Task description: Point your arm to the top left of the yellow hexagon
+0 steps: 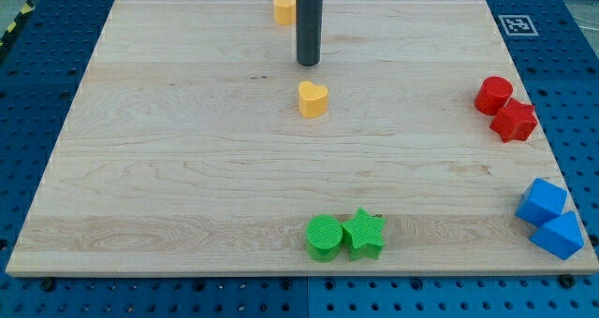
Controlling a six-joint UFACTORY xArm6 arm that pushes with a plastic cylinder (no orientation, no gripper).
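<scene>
The yellow hexagon [283,7] sits at the view's top, near the board's far edge, partly hidden by my rod. My tip [308,63] rests on the board below and to the right of the hexagon. A yellow heart [313,99] lies just below my tip, a short gap away.
A red cylinder [492,94] and red star [514,122] touch at the view's right. Two blue blocks [542,202] [560,236] sit at the bottom right edge. A green cylinder [325,237] and green star [364,233] touch at the bottom centre. The wooden board [168,150] lies on a blue pegboard table.
</scene>
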